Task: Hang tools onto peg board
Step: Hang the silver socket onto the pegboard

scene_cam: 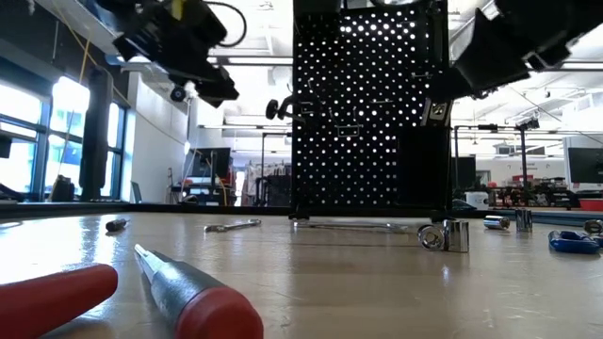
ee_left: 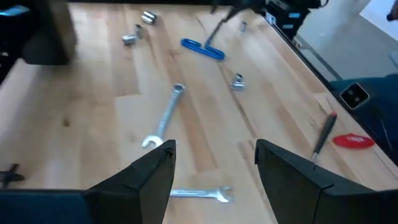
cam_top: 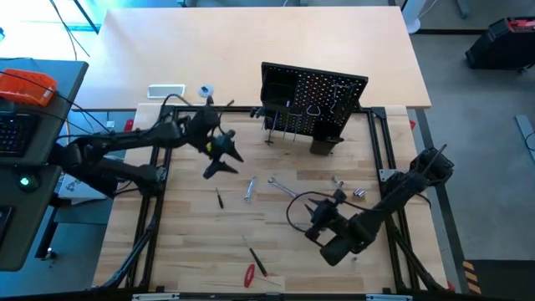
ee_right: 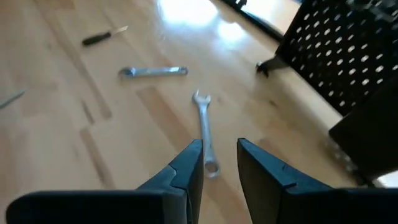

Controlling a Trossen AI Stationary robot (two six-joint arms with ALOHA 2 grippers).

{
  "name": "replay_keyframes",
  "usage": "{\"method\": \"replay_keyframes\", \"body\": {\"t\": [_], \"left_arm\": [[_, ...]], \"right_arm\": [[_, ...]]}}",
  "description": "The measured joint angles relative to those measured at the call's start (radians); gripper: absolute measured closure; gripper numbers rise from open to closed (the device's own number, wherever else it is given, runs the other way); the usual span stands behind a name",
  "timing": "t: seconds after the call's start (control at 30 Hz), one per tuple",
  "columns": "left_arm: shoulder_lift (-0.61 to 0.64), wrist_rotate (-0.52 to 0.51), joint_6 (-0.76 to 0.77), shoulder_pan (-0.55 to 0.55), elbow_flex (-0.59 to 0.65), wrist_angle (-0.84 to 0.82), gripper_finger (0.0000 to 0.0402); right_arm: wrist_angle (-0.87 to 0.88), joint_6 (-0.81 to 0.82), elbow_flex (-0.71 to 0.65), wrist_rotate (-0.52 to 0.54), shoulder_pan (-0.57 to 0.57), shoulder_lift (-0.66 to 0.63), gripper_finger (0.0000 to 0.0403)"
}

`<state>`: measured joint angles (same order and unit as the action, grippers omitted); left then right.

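The left gripper hung partly open and empty above two silver wrenches on the table. The right gripper hovered partly open, holding nothing. The peg board stood upright at the table's far edge, its small black bin at the lower corner, contents not visible.
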<state>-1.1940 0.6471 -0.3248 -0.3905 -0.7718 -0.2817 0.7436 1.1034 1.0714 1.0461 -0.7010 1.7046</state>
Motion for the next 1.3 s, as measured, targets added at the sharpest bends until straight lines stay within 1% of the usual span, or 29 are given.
{"method": "replay_keyframes", "body": {"t": [0.2,0.33,0.4,0.57,0.77,0.97,1.1,1.3], "left_arm": [[0.07,-0.107,0.106,0.146,0.097,0.091,0.0186],[0.081,-0.116,0.171,0.242,0.141,0.191,0.0186],[0.081,-0.135,0.196,0.291,0.158,0.235,0.0186],[0.08,-0.202,0.232,0.413,0.171,0.3,0.0186],[0.08,-0.272,0.241,0.545,0.171,0.379,0.0186],[0.072,-0.346,0.227,0.616,0.171,0.412,0.0186],[0.033,-0.347,0.227,0.635,0.171,0.452,0.0186],[-0.072,-0.345,0.235,0.649,0.171,0.538,0.0186]], "right_arm": [[0.007,0.019,0.0,-0.136,-0.002,0.0,0.0311],[0.023,0.027,0.0,-0.256,-0.006,0.0,0.0311],[0.023,0.029,0.0,-0.299,-0.011,0.0,0.0311],[0.06,0.105,0.0,-0.37,-0.039,0.001,0.0311],[0.157,0.25,0.0,-0.487,-0.092,0.001,0.0311],[0.256,0.428,0.0,-0.566,-0.154,0.001,0.0311],[0.275,0.529,-0.017,-0.579,-0.18,0.001,0.0311],[0.265,0.628,-0.075,-0.605,-0.192,0.002,0.0311]]}}
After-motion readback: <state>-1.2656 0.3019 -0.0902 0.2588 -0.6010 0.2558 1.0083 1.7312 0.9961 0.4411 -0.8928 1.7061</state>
